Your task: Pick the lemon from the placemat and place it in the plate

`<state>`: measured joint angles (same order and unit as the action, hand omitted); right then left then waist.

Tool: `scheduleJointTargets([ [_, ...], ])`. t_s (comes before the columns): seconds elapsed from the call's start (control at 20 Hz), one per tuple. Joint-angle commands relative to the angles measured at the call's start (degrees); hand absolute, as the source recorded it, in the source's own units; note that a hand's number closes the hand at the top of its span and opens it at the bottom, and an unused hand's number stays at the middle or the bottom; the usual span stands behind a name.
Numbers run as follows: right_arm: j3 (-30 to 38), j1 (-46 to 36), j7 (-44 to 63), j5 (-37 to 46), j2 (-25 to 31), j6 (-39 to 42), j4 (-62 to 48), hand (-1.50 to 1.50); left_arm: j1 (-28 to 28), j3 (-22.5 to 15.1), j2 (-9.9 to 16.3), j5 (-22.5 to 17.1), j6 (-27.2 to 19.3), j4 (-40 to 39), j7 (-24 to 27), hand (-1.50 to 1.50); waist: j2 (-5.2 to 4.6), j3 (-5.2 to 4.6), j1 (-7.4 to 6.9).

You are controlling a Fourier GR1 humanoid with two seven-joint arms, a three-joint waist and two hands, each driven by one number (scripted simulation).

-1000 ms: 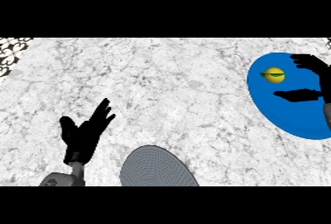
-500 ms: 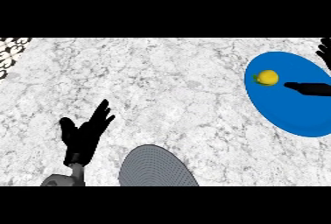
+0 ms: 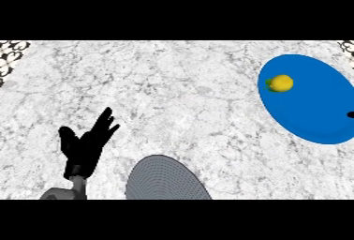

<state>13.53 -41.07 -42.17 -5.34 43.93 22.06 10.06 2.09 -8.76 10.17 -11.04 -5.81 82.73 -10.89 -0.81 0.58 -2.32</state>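
Note:
A yellow lemon [image 3: 281, 83] lies on the upper left part of the blue oval plate [image 3: 311, 108] at the right of the head view. The grey ribbed placemat [image 3: 166, 180] sits at the lower edge, cut off by the view, left of centre. My left hand [image 3: 86, 145] rests open, fingers up, just left of the placemat. Of my right hand [image 3: 350, 114] only a black tip shows at the right edge, over the plate and well apart from the lemon.
The white marbled counter [image 3: 159, 93] spreads between placemat and plate. Dark patterned patches [image 3: 10, 51] show at the top corners.
My right hand has pulled away from the lemon to the right and is nearly out of view. The lemon stays in the plate. The left hand has not moved.

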Motion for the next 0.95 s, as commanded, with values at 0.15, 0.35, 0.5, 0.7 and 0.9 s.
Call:
scheduleJointTargets([
  [0.15, -2.0, 7.3, -7.7, 2.5, 4.8, 11.4, 0.5, -1.50, -1.8, -0.7, -1.3, 0.9, -0.3, -2.0, 0.8, 0.00, -0.11, -0.26, 0.70],
  [0.35, -3.2, 9.9, -10.8, 4.2, 6.3, 10.1, 2.2, -1.50, -1.1, -0.8, -1.1, 0.3, 0.2, -1.1, -2.5, 0.00, 0.02, -0.25, 0.87],
  [0.5, -4.3, 12.1, -12.6, 5.5, 7.5, 11.3, 2.6, -1.50, -1.7, -0.6, -1.2, 1.2, -1.1, 0.7, -2.2, 0.00, 0.10, -0.23, 0.80],
  [0.7, -4.7, 16.0, -15.6, 5.9, 6.3, 9.8, 3.3, -1.50, -4.9, -0.9, -1.4, 1.3, -0.2, 0.0, 0.0, 0.00, 0.30, -0.29, 1.13],
  [0.9, -4.1, 15.1, -14.6, 5.5, 9.1, 10.9, 3.3, -1.50, -2.1, 0.3, -0.9, 0.3, 1.1, -1.4, -1.0, 0.00, 0.17, -0.27, 1.11],
])
